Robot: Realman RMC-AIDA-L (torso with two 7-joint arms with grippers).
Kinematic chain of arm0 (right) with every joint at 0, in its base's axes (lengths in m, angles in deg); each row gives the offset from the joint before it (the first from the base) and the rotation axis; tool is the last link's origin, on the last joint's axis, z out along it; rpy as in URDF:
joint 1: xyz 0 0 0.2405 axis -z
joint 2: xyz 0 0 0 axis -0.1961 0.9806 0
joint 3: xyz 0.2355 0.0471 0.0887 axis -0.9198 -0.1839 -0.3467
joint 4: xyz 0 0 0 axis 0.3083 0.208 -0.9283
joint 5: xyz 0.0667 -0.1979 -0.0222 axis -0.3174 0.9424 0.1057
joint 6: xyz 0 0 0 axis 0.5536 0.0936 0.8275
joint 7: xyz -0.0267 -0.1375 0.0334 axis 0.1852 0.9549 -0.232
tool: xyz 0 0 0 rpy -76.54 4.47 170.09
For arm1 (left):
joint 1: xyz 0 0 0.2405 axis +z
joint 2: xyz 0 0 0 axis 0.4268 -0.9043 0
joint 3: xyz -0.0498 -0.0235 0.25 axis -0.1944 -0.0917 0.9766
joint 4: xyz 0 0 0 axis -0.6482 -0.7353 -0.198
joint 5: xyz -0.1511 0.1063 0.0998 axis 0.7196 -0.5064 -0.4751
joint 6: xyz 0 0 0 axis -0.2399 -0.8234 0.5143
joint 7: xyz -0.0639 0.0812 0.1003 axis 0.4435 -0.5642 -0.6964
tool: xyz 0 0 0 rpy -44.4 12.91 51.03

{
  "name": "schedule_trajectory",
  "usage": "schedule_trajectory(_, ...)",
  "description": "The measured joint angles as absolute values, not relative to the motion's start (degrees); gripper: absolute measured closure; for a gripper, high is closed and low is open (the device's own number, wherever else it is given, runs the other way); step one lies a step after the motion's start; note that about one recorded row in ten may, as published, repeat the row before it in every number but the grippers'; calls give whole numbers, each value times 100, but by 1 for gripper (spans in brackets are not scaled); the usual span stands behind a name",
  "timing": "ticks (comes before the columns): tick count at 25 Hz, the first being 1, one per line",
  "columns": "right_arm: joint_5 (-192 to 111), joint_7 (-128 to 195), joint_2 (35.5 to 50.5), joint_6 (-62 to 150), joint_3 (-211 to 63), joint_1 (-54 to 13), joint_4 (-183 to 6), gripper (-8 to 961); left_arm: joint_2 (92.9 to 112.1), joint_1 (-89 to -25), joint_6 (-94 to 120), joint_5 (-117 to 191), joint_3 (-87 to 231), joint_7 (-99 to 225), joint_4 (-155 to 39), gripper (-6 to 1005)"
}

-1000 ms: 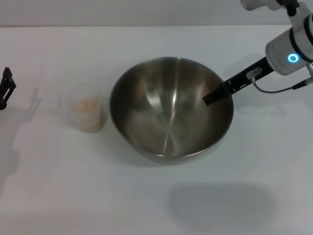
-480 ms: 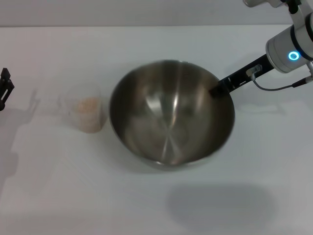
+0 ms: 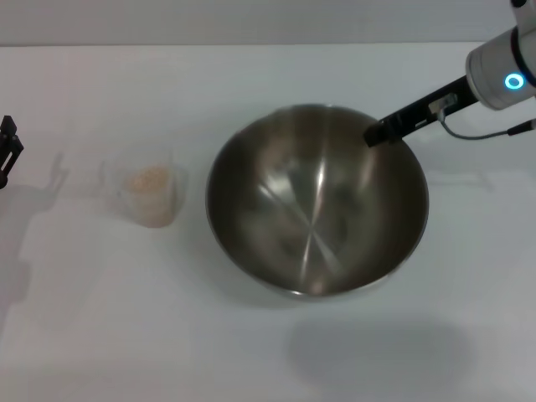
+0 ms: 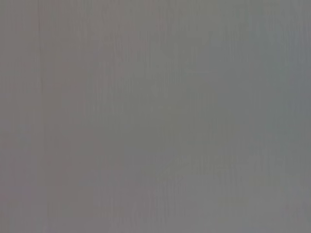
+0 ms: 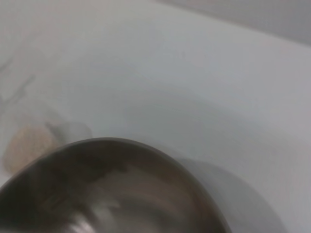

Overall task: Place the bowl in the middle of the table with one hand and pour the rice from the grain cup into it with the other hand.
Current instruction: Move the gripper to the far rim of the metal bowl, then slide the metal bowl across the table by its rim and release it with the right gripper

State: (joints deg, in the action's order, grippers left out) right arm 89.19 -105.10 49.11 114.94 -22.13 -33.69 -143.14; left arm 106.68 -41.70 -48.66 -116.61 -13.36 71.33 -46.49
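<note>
The steel bowl (image 3: 316, 209) sits right of the table's (image 3: 126, 335) middle, with nothing inside it. My right gripper (image 3: 377, 133) reaches in from the far right, shut on the bowl's far right rim. In the right wrist view the bowl (image 5: 112, 189) fills the near part. The clear grain cup (image 3: 151, 194) stands upright to the left of the bowl, apart from it, holding pale rice (image 3: 149, 179). That wrist view also catches the grain cup (image 5: 29, 141) beyond the rim. My left gripper (image 3: 8, 151) is parked at the far left edge. The left wrist view is plain grey.
A broad shadow (image 3: 377, 352) lies on the white table in front of the bowl. A gap of bare tabletop separates the cup from the bowl.
The bowl has shifted to the right with my right gripper on its rim and looks a little larger. The grain cup and the left arm have stayed put.
</note>
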Motion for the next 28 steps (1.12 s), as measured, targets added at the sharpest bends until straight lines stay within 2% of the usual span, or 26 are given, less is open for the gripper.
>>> schedule_trajectory(9, 8594, -10542, 4911, 11385, -2216, -3219, -14745, 928, 10668, -4170, -4869, -11659, -1336, 7133, -4645, 244)
schedule_trajectory(28, 8509, -10605, 4918, 10954, -2146, -3452, -13952, 929, 10668, -4110, -4999, -11673, -1336, 7147, -4646, 248)
